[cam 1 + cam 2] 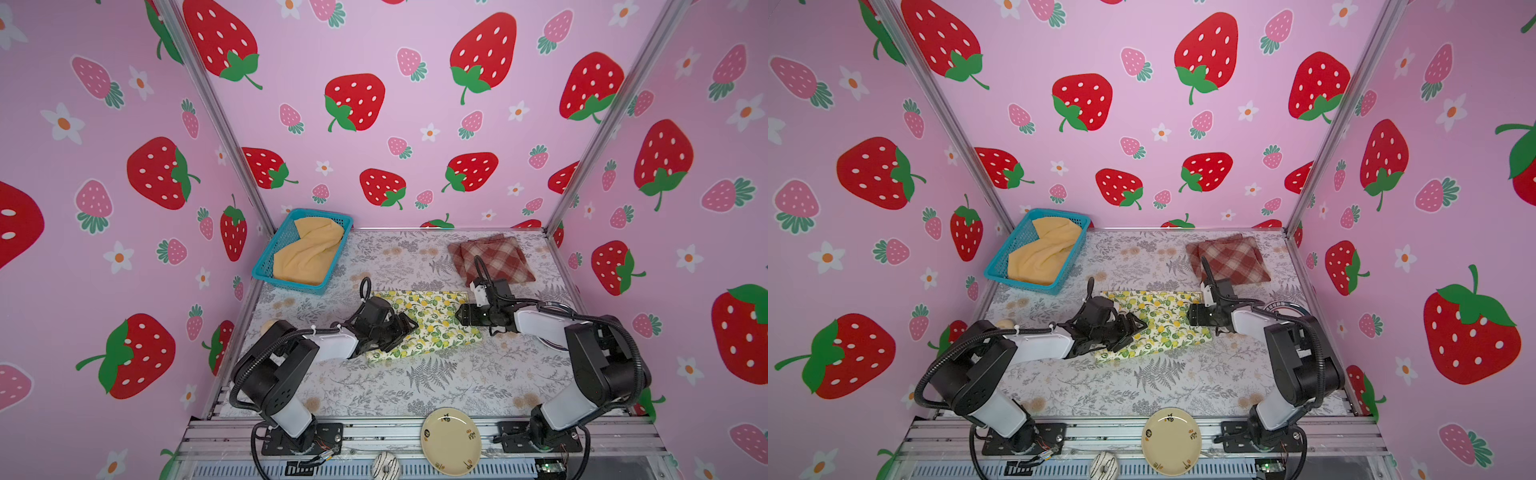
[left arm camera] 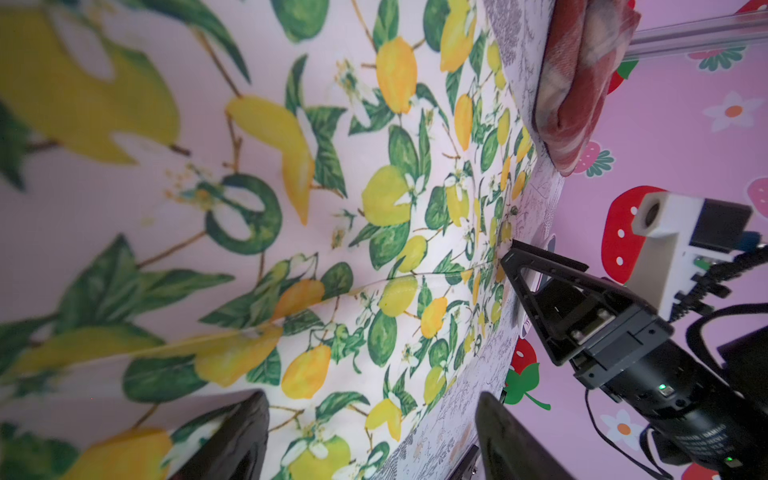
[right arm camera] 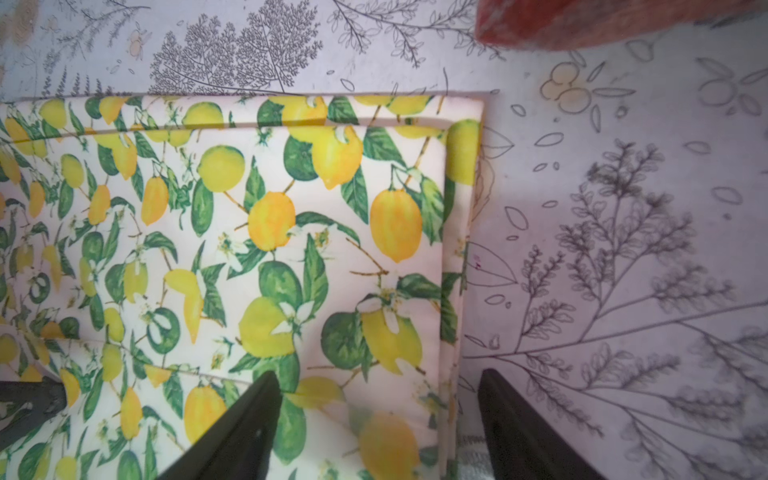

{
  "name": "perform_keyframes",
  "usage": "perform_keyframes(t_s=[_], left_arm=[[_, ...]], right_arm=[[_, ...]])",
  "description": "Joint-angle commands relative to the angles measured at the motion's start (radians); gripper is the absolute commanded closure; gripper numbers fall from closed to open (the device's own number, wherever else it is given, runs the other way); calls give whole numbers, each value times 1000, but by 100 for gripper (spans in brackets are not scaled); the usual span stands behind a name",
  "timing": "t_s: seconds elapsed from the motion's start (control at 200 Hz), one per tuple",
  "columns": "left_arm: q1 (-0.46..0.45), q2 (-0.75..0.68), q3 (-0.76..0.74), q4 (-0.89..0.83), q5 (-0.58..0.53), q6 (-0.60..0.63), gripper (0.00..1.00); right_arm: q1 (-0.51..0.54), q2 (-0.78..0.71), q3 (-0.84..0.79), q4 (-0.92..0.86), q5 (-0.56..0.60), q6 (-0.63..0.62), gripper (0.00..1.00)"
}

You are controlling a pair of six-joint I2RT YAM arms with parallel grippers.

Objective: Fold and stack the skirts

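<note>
My right gripper: jaws apart, astride edge of lemon skirt, gripping nothing. Step: folding it. Next, likely: pinch both layers.

The lemon-print skirt lies mid-surface, the plaid skirt behind it to the right, the plain skirt in the basket back left, a plate in front.

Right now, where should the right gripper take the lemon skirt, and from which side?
I'd take the lemon skirt by its right-hand end, where the folded layers lie flat with edges stacked. Come in low from the right: the open right gripper straddles that edge, one finger over cloth, one over the table cover.
</note>
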Motion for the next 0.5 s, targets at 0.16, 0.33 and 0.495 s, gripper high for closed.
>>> perform_keyframes(t_s=[0.16, 0.33, 0.495], left_arm=[[-4, 41, -27, -85, -9, 17, 20], [-5, 62, -19, -75, -3, 16, 21], [-3, 68, -16, -71, -2, 16, 21]], right_arm=[[-4, 58, -57, -20, -31, 16, 44], [-4, 73, -72, -6, -30, 18, 62], [-4, 75, -51, -23, -19, 23, 95]])
